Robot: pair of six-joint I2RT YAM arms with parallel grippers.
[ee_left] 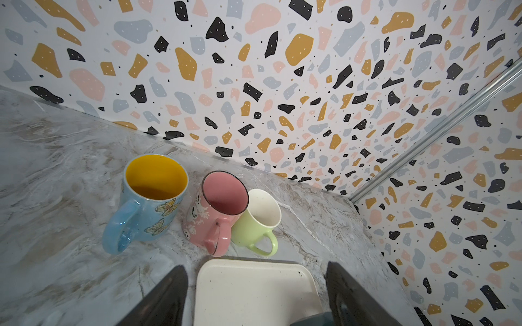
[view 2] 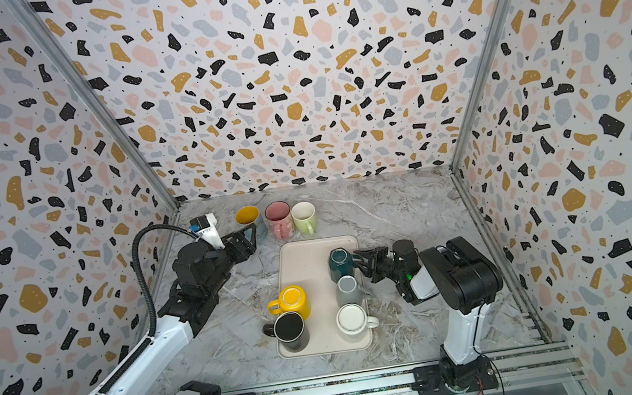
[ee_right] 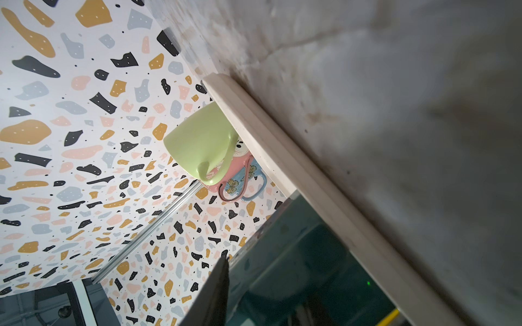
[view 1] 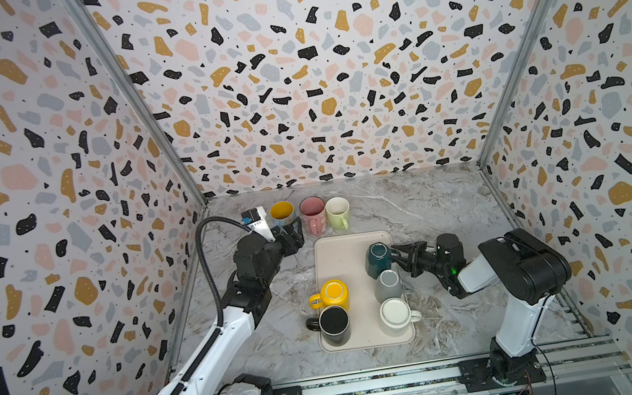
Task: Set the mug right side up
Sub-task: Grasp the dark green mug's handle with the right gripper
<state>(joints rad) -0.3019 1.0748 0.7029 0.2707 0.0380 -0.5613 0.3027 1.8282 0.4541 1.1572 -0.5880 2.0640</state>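
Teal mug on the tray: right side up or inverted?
Inverted. Teal mug shows its closed base upward in both top views, leaning slightly. Right claw at its side; grip unclear.

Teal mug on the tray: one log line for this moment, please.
teal mug: upside down on tray | right gripper: at its side, grip unclear | left gripper: open, empty

**Teal mug close to the lens**

A teal mug [ee_right: 296,254] filled the near field, blurred, with one dark jaw just beside its wall. The cream tray's rim [ee_right: 282,158] ran past it, and the marble table [ee_right: 395,113] lay beyond. Past the rim's end stood a green mug [ee_right: 197,144], a pink mug [ee_right: 240,161] and a blue mug [ee_right: 240,180], overlapping, before the speckled wall [ee_right: 70,141].
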